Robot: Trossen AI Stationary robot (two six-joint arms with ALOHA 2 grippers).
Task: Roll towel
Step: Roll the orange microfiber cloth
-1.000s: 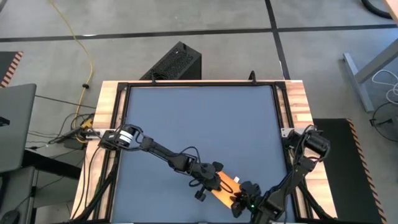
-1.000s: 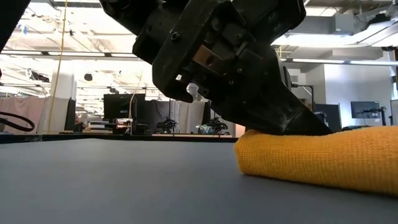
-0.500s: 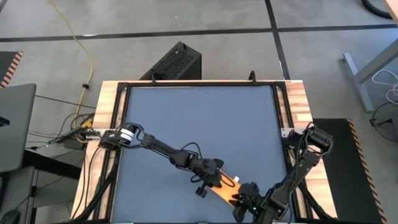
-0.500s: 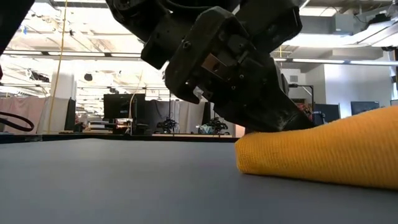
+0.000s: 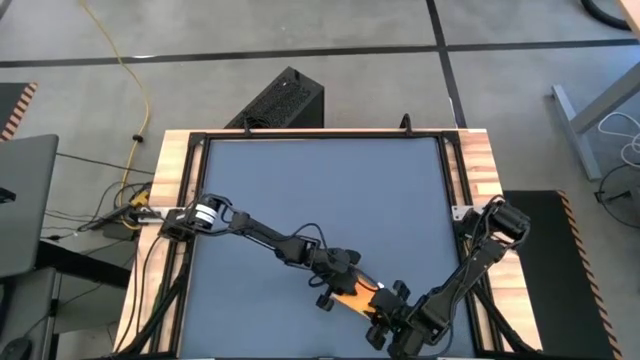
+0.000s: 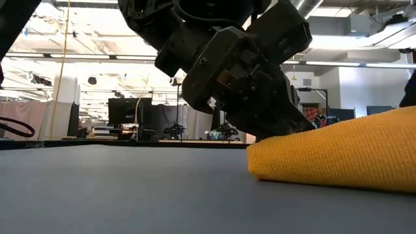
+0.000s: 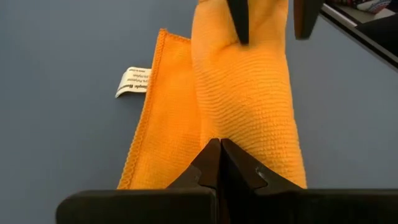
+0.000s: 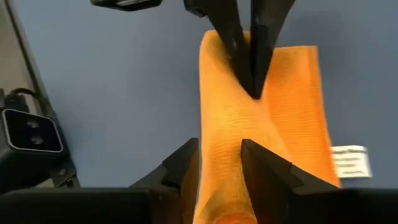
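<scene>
The yellow-orange towel (image 5: 352, 297) lies near the dark blue table's near edge. It is partly rolled: the roll (image 7: 249, 93) sits beside a flat strip with a small white tag (image 7: 134, 81). My left gripper (image 7: 219, 144) is shut, with its tips on the roll. It also shows in the low view (image 6: 286, 127). My right gripper (image 8: 219, 155) has the roll's opposite end between its fingers. It also shows in the left wrist view (image 7: 270, 18). My left gripper presses its shut fingertips (image 8: 254, 87) down on the top of the roll (image 7: 233, 127), slanting down from the table's left. The towel under it rests on the table. My right gripper pinches the roll's end (image 8: 221, 180) between its two fingers, which lie along the roll. It slants down from the near right. That end is raised higher than the end that rests on the table (image 6: 260, 162).
The towel and both grippers are close to the table's near edge. The wooden frame (image 5: 175, 170) runs around the blue top. A black box (image 5: 285, 100) stands on the floor beyond the far edge, and a grey device (image 5: 25, 200) sits to the left.
The towel's end in my right gripper has risen, while the end under my left gripper has stayed on the table. The orange patch seen from above has grown shorter. My left gripper has shifted a little toward the far edge, with its tips still on the towel.
</scene>
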